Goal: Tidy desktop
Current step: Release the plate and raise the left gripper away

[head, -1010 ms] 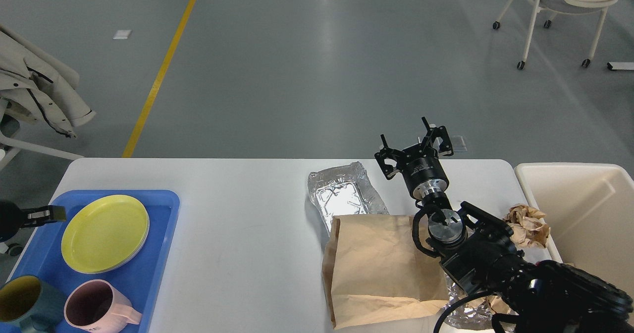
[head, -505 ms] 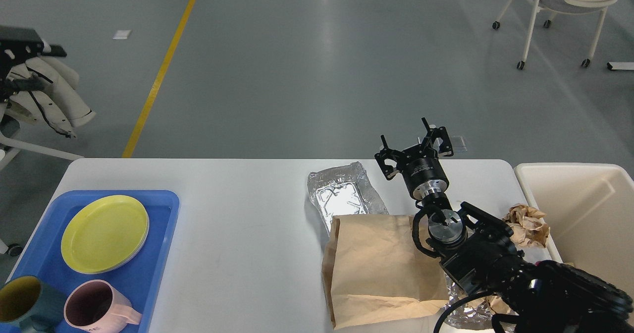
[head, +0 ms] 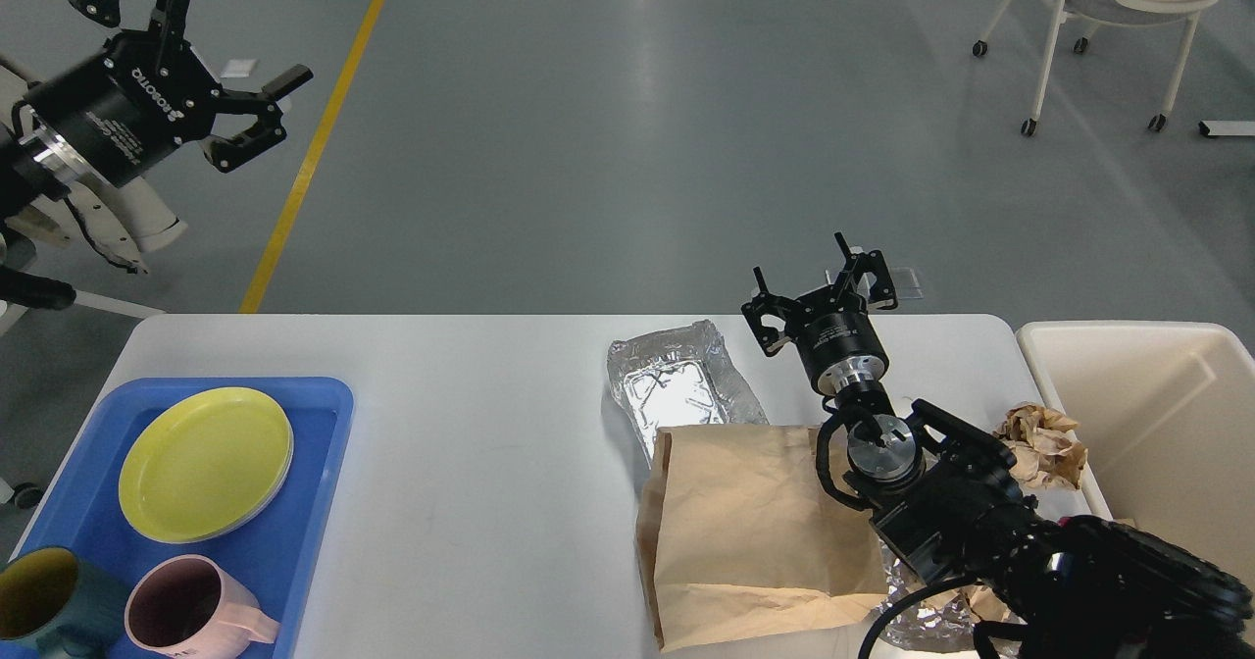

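The white desktop (head: pixel 471 424) spans the lower view. On its right part lie a crumpled foil tray (head: pixel 681 384), a brown paper bag (head: pixel 755 532) overlapping the foil tray's near end, a wad of crumpled brown paper (head: pixel 1044 443) and more foil (head: pixel 931 620) under my right arm. My right gripper (head: pixel 799 259) is open and empty, held above the table's far edge just right of the foil tray. My left gripper (head: pixel 257 26) is open and empty, raised high at the upper left, away from the table.
A blue tray (head: pixel 319 414) at the left holds a yellow plate (head: pixel 206 463), a pink mug (head: pixel 191 605) and a dark mug (head: pixel 44 600). A cream bin (head: pixel 1157 424) stands off the table's right end. A wheeled chair (head: pixel 1108 12) stands far right.
My left gripper has risen from beside the blue tray's left edge up to the upper left corner and now shows open. My right arm has not moved.
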